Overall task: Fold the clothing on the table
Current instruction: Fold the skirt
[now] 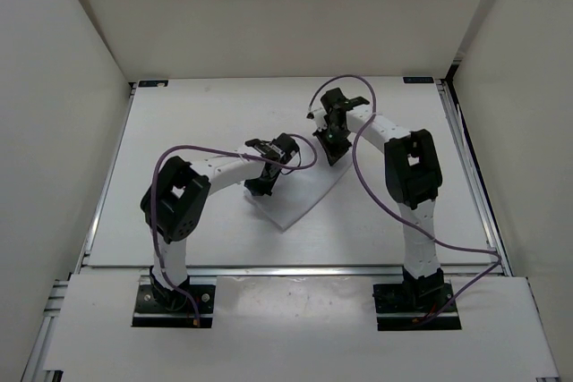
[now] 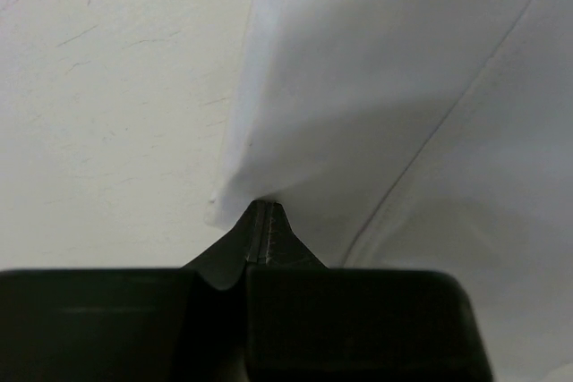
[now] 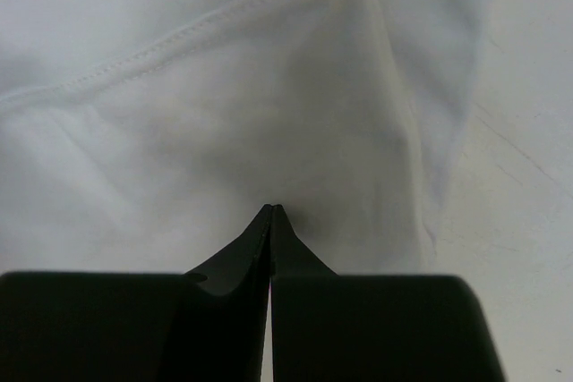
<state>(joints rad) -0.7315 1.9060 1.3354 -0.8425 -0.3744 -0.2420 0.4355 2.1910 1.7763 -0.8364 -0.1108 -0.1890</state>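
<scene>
At table (image 1: 179, 131) centre lies the white clothing (image 1: 300, 201). Only the wrist views show the grips: left fingers (image 2: 252, 241) pinched shut on its 9 o'clock edge, right fingers (image 3: 260, 243) closed on fabric at 1 o'clock.

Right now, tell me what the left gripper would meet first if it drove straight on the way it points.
The clothing: the left gripper is shut and pinches a fold of it at its tips. The table seems to lie just beyond the fabric, though depth is unclear.
</scene>
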